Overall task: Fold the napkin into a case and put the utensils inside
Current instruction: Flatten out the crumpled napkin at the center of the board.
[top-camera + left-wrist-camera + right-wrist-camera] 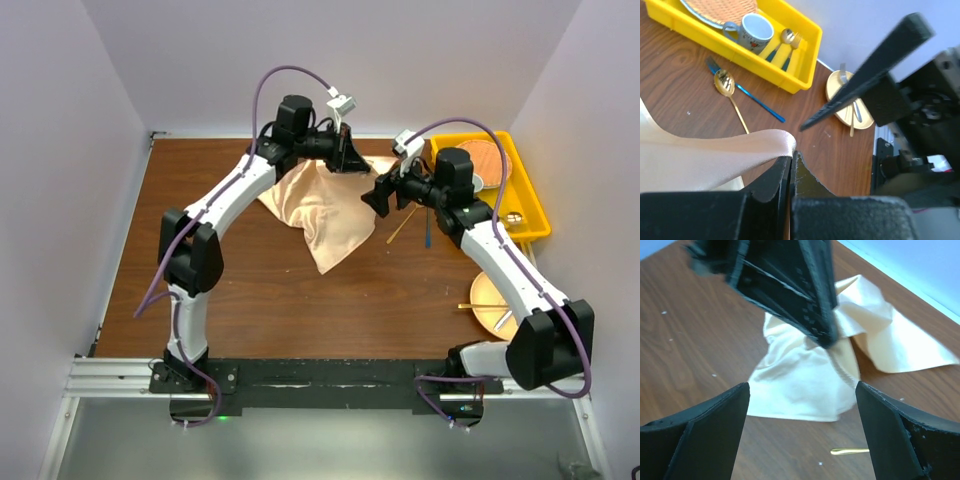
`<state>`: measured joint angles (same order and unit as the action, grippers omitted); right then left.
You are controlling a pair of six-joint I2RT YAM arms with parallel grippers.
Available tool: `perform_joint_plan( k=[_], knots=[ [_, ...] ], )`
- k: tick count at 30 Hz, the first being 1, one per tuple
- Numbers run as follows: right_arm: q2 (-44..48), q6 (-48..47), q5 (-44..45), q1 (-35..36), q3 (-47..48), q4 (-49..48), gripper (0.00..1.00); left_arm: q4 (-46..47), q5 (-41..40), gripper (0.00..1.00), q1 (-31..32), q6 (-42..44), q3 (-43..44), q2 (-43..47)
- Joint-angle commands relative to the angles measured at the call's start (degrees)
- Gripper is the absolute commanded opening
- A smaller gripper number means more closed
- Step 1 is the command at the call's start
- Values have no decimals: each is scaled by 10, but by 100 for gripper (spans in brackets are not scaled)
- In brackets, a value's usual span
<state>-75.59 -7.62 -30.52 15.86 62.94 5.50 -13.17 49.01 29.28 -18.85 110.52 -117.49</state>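
Note:
The peach satin napkin (322,215) lies crumpled on the brown table, one corner lifted at the back. My left gripper (349,160) is shut on that raised corner; in the left wrist view the cloth (715,155) drapes off the closed jaws (792,157). My right gripper (376,196) hovers open just right of it, facing the napkin (805,385) with nothing between its fingers (801,390). Two utensils lie on the table right of the cloth: a gold spoon (725,84) and a blue-handled fork (757,100). No case is in view.
A yellow bin (528,205) at the back right holds a woven plate, a cup (756,29) and more cutlery. A round wood-toned plate (490,300) with utensils sits near the right arm. A gold handle tip (850,451) shows below the right jaws.

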Motion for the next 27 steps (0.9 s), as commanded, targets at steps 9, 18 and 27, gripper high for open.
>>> perform_joint_plan(
  k=[9, 18, 27],
  knots=[
    [-17, -17, 65, 18, 3, -89, 56, 72, 60, 0, 0, -63, -36, 57],
    [-21, 9, 99, 23, 38, -19, 0, 54, 17, 82, -104, -43, -117, 120],
    [-1, 86, 172, 22, 45, 7, 0, -142, -171, 88, -101, 490, -463, 349]
  ],
)
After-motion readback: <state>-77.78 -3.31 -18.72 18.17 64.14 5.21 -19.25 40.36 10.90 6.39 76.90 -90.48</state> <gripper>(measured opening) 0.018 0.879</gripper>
